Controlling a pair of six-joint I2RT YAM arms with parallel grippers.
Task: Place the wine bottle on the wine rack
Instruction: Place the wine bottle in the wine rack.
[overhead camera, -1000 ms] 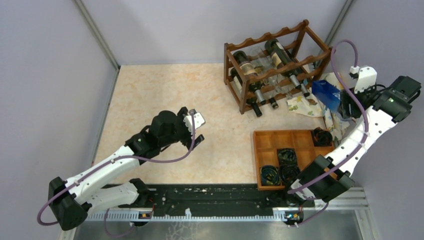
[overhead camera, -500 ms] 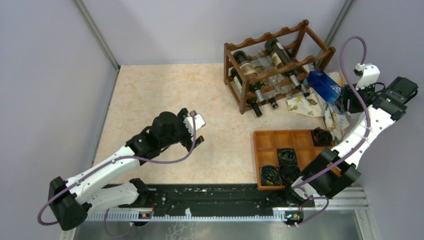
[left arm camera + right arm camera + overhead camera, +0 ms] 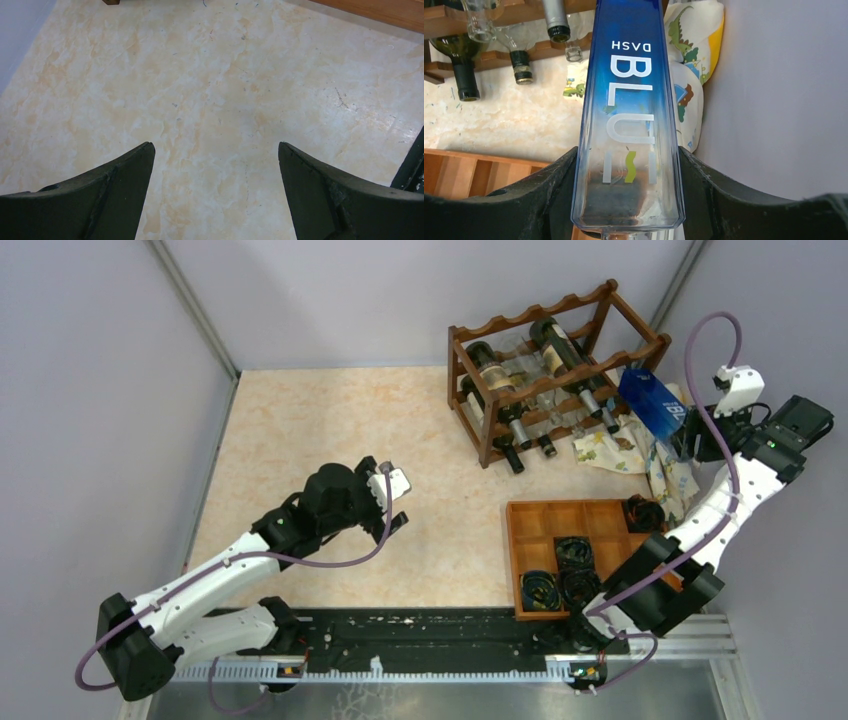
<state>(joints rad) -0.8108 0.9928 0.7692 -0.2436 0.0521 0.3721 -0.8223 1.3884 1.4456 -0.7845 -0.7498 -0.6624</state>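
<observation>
The jaws of the right gripper (image 3: 628, 160) pinch the blue wine bottle (image 3: 629, 75), lifted in the air close to the right end of the wine rack (image 3: 545, 312). The left gripper (image 3: 215, 147) hangs above the table (image 3: 210, 75) with its jaws spread wide.

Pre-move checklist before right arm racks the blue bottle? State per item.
1. Grip: ok. The right gripper has a finger on each side of the blue bottle.
2. Bottle off the surface: ok. It hangs above the printed cloth, by the right end of the wine rack.
3. Free slot on the rack: cannot tell. The racked bottles fill several cradles, and the rails hide the rest.
4. Gap between bottle and rack frame: cannot tell. They sit very close in the top view.
5. Left gripper out of the way: ok. It is open, empty and over bare table, well left of the rack.
</observation>
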